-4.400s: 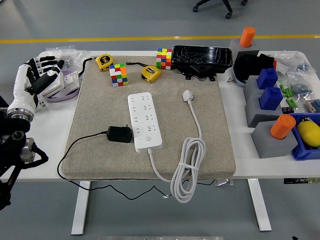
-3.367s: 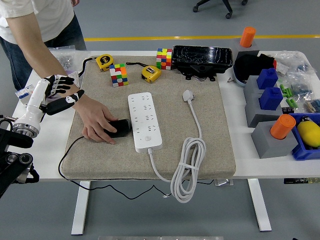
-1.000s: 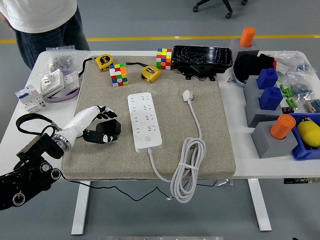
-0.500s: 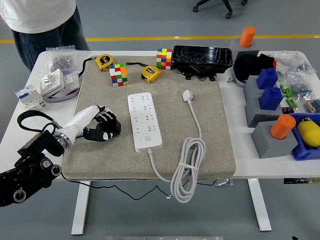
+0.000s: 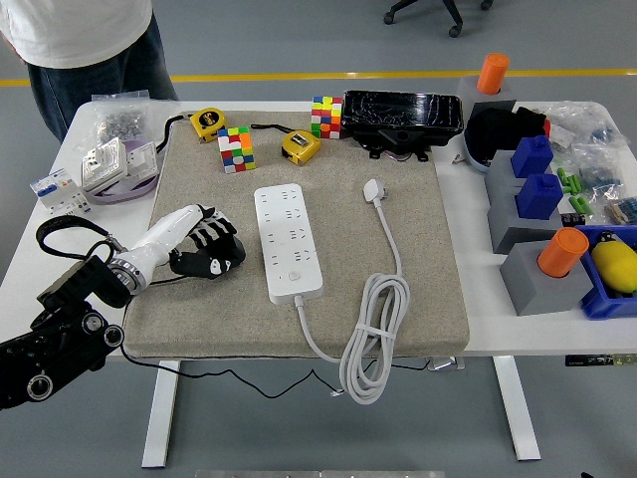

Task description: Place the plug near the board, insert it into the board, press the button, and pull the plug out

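The white power board (image 5: 289, 239) lies lengthwise in the middle of the beige mat (image 5: 418, 259), its round button (image 5: 295, 277) at the near end. Just left of the board my left hand (image 5: 214, 246) lies over the black plug (image 5: 202, 265), fingers curled down around it. Most of the plug is hidden under the hand, and a small gap separates it from the board's left edge. The plug's thin black cable (image 5: 229, 376) hangs below the table's front edge. My right arm is out of sight.
The board's own white cord lies coiled (image 5: 373, 334) on the mat, ending in a white plug (image 5: 374, 189). Two colour cubes (image 5: 236, 149), two yellow tape measures (image 5: 209, 122) and a black tray (image 5: 403, 119) line the back. Grey, blue and orange blocks (image 5: 542, 264) crowd the right. A person (image 5: 90, 45) stands far left.
A person's hand shifted the black plug and withdrew. My left hand then came in from the left, settled over the plug, and its fingers curled down, edging slightly toward the board.
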